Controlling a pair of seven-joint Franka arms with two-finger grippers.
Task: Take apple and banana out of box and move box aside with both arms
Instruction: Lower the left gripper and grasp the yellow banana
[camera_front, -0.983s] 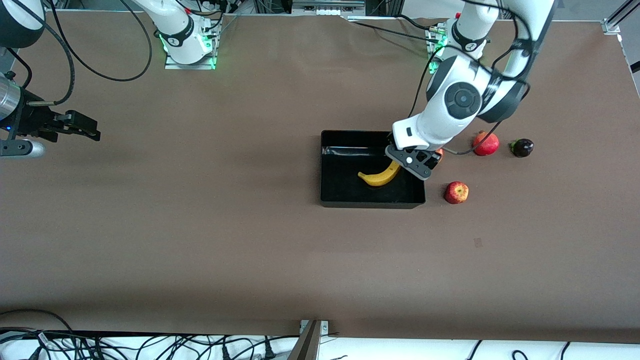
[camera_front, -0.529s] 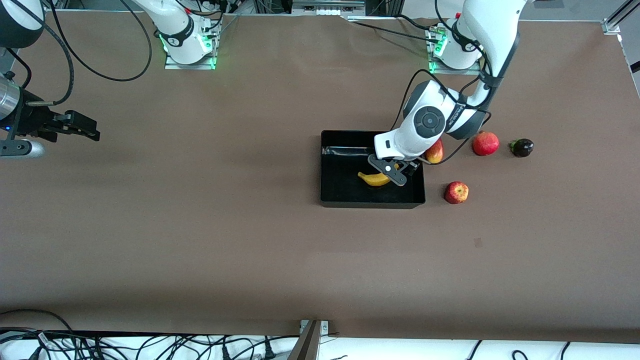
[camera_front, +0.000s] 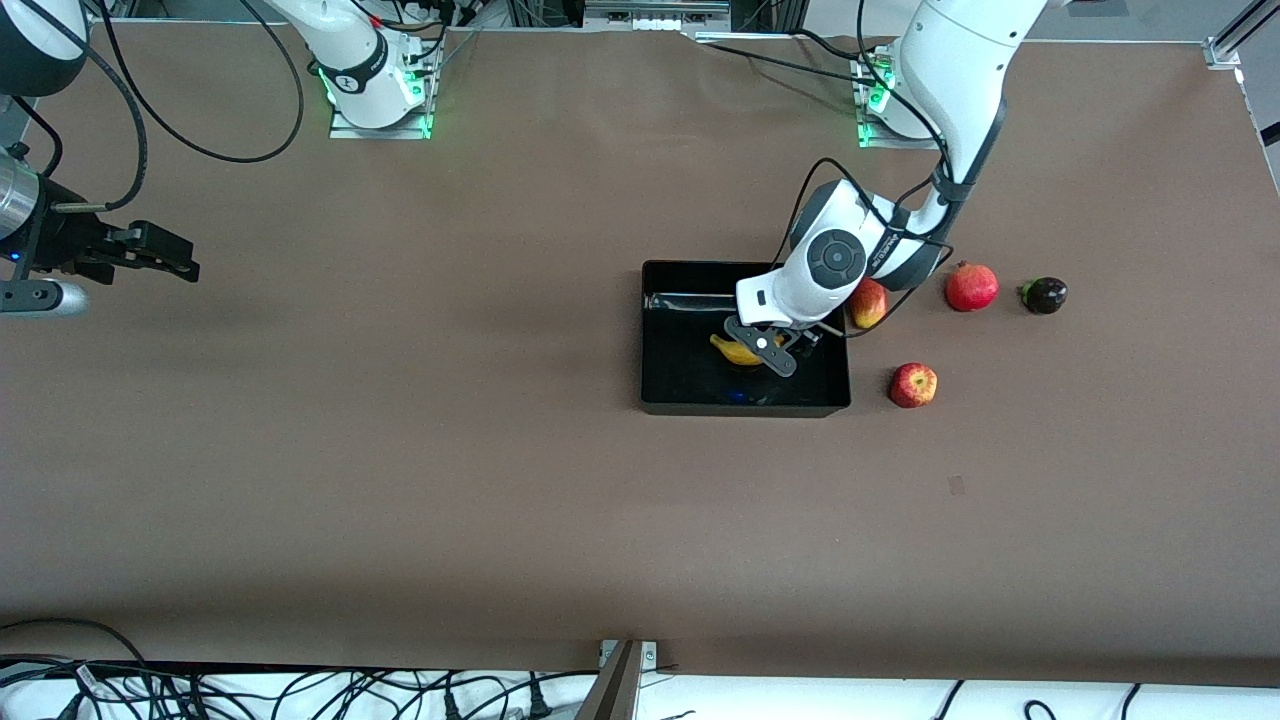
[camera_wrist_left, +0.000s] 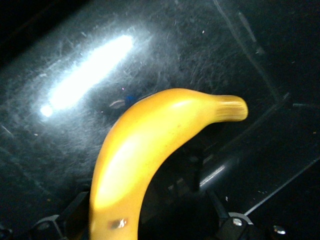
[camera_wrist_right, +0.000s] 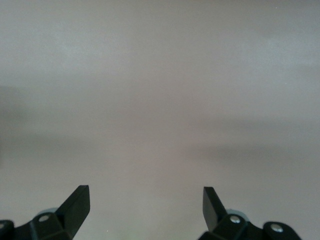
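Brown table (camera_front: 400, 480) wide open — left end effector (camera_front: 762, 347) spread astride banana (camera_front: 738, 350) in tray (camera_front: 660, 400); right end effector (camera_front: 165, 255) apart.

A: Light on the table (camera_front: 400, 500) is even and soft, apparently from overhead; shadows are faint, with a dim smudge beside the right gripper (camera_front: 170, 262).

B: And the black tray (camera_front: 745, 405)?

A: Glossy. In the left wrist view a white streak of glare (camera_wrist_left: 87, 75) sits on its scratched floor, near the banana (camera_wrist_left: 145, 150), which is bright and slightly soft.

B: The right wrist view?

A: Hazy, pale, featureless, apart from dark fingertips (camera_wrist_right: 75, 205).
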